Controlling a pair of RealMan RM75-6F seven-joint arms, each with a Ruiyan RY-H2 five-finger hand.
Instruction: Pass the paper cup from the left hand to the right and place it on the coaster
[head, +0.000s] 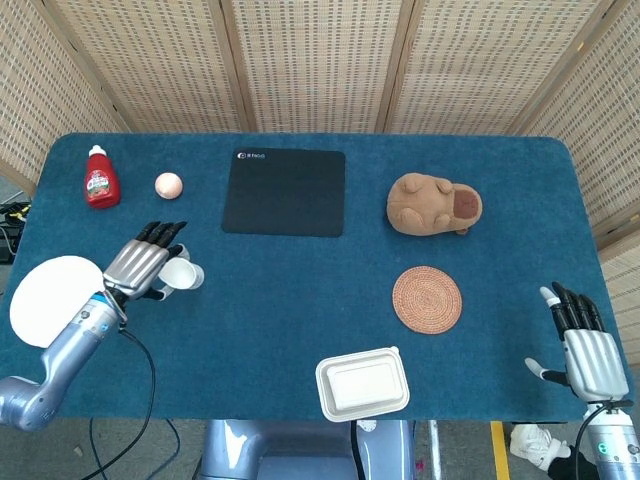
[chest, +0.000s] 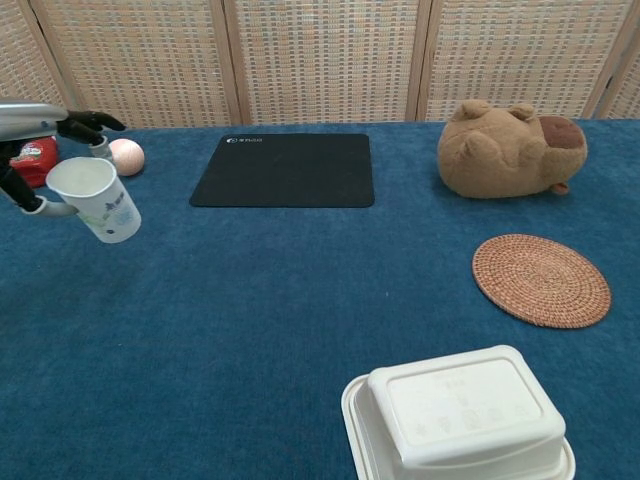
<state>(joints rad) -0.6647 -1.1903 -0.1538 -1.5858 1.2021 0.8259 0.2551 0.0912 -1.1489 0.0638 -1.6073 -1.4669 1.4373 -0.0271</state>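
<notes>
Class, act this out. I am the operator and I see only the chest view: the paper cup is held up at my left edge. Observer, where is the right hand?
Observer: The right hand is near the table's front right corner, to the right of the coaster, with its fingers apart and nothing in it.
Operator: Is anything on the table left of the cup?
Observer: Yes. A white plate lies at the table's left edge, left of the left hand, which holds the paper cup.
Operator: Where does the left arm come in?
Observer: The left arm rises from the front left corner and passes beside the plate.
</notes>
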